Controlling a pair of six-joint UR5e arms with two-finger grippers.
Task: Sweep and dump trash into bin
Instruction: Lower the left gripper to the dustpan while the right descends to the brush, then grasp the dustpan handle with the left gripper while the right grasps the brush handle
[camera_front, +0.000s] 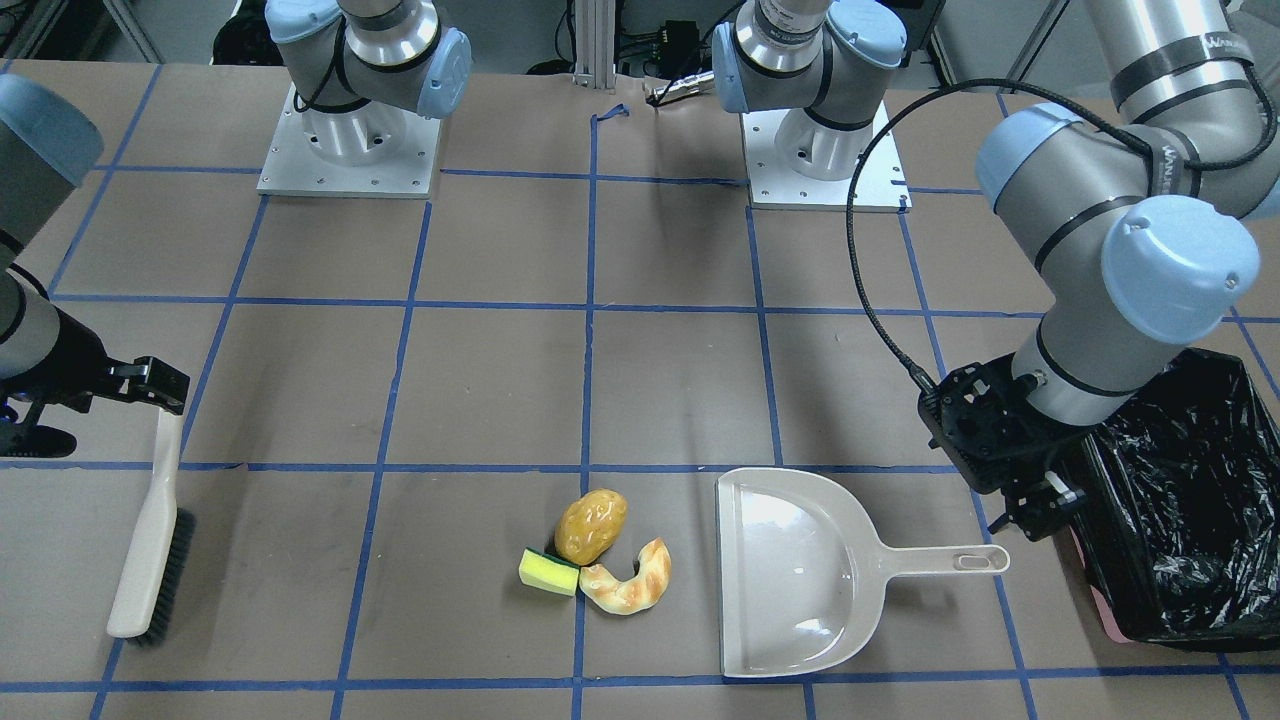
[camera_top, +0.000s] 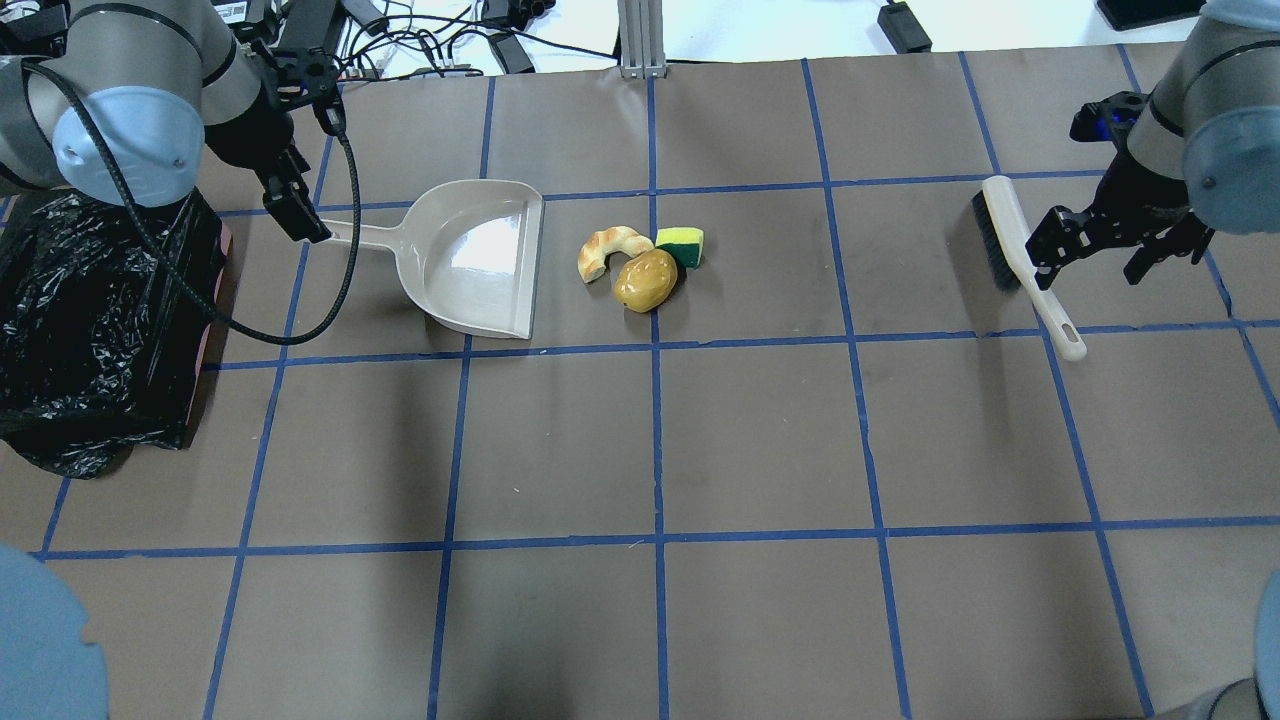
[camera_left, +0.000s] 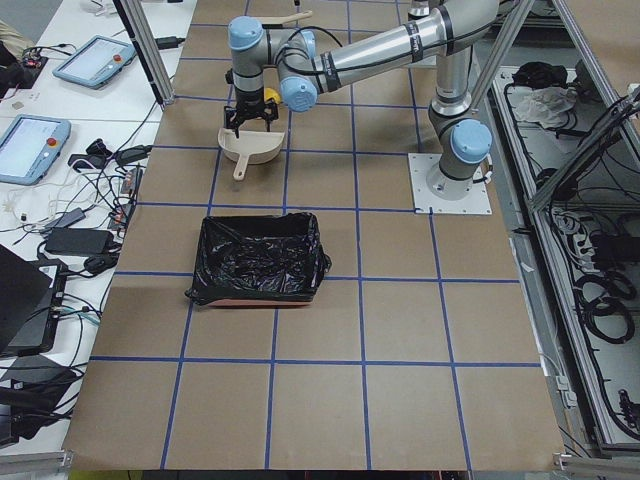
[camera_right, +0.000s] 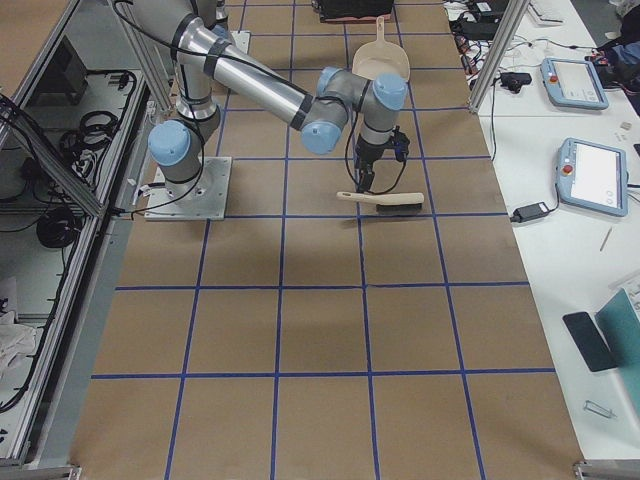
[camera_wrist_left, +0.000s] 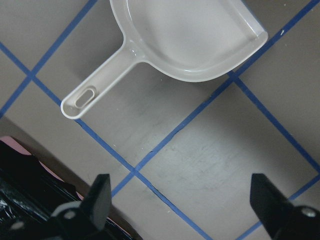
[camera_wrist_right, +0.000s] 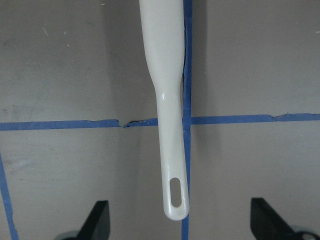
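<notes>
The trash lies together mid-table: a golden-brown potato (camera_front: 591, 525), a yellow and green sponge (camera_front: 548, 572) and a tan croissant (camera_front: 630, 583). A beige dustpan (camera_front: 790, 570) lies flat beside them, its handle (camera_wrist_left: 80, 100) pointing toward the black-bagged bin (camera_front: 1180, 480). My left gripper (camera_top: 300, 215) hovers open and empty above the handle end, next to the bin. A white brush (camera_top: 1010, 245) lies flat on the far side. My right gripper (camera_top: 1098, 255) is open over the brush handle (camera_wrist_right: 167, 100) and not touching it.
Both arm bases (camera_front: 350, 150) stand on white plates at the table's robot side. Blue tape lines grid the brown table (camera_top: 760, 440). A black cable (camera_top: 340, 250) loops from the left wrist over the dustpan handle area.
</notes>
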